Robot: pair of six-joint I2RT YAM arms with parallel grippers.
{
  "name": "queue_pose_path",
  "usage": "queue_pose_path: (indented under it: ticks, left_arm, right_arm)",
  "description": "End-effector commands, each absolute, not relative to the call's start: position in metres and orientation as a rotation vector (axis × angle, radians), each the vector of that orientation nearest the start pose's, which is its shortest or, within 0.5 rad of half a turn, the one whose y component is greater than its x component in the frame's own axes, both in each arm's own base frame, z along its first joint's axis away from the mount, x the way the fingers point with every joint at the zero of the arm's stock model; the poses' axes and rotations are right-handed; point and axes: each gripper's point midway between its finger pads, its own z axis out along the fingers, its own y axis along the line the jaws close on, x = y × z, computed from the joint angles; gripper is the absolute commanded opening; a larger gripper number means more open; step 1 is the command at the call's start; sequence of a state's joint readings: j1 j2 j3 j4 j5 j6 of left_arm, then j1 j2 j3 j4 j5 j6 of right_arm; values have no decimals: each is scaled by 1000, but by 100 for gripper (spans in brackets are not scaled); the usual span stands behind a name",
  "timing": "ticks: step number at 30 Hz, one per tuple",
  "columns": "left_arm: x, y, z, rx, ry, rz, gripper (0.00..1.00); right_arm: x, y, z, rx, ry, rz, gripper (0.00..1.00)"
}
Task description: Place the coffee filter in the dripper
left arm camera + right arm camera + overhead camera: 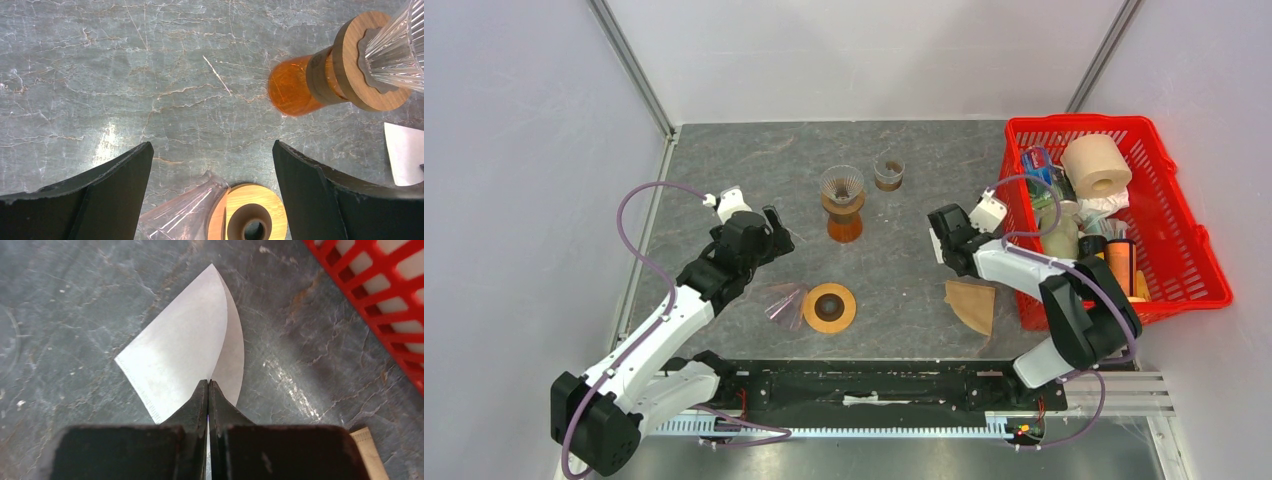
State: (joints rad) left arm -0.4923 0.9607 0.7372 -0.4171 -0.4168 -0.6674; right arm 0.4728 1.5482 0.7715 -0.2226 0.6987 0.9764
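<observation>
The brown coffee filter point(972, 303) lies flat on the table at the near right; it shows at the lower right edge of the right wrist view point(185, 345). A clear ribbed dripper point(842, 183) with a wooden collar stands on an orange carafe point(844, 225) at the table's middle back, and also shows in the left wrist view point(395, 45). A second clear dripper point(786, 303) with a wooden ring lies on its side near the front point(180, 215). My right gripper point(944, 243) is shut on a second, white paper filter, holding it. My left gripper point(772, 238) is open and empty above the lying dripper point(212, 150).
A red basket point(1194, 290) with a paper roll point(1097, 165) and several bottles stands at the right, close beside the brown filter. A small glass cup point(888, 173) stands right of the upright dripper. Grey walls close in the left and back.
</observation>
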Motion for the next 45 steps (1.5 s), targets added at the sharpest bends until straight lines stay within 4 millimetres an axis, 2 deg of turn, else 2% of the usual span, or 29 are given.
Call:
queue_pose_path:
  ticks: [1, 5, 9, 15, 17, 19, 22, 25, 29, 33, 35, 39, 42, 45]
  left_arm:
    - [291, -98, 178, -459, 2062, -234, 96]
    - [290, -100, 180, -453, 2061, -243, 96]
    - [290, -102, 183, -447, 2057, -261, 96]
    - [289, -113, 191, -424, 2060, -337, 96]
    - [289, -118, 193, -412, 2065, -364, 96]
    - [289, -124, 198, -396, 2067, -404, 96]
    - [288, -139, 211, -339, 2061, -492, 96]
    - [285, -154, 224, -269, 2051, -589, 97]
    - [278, -190, 246, -98, 2012, -803, 96]
    - [267, -232, 260, 121, 2017, -1032, 97]
    - [261, -248, 260, 218, 2041, -1114, 97]
    - [249, -271, 245, 378, 2086, -1214, 97]
    - [237, -285, 236, 498, 2102, -1275, 96]
    - [215, -297, 230, 643, 2085, -1339, 97]
  right_arm:
    - [360, 77, 93, 672, 2019, -121, 0]
    - [365, 92, 119, 402, 2028, -55, 0]
    - [368, 120, 142, 32, 1987, 56, 0]
    - [359, 154, 182, -397, 1850, 142, 0]
    - [358, 157, 191, -469, 1833, 135, 0]
    - [351, 168, 194, -620, 1808, 145, 0]
    - [325, 198, 195, -996, 1649, 226, 0]
    - [292, 220, 200, -1285, 1473, 328, 0]
    - [250, 238, 203, -1550, 1376, 522, 0]
    - [202, 245, 191, -1845, 1261, 677, 0]
    - [189, 246, 192, -1927, 1183, 708, 0]
    - [169, 247, 199, -2046, 1060, 770, 0]
    - [166, 249, 199, -2097, 1046, 793, 0]
    - [166, 249, 197, -2130, 1057, 797, 0]
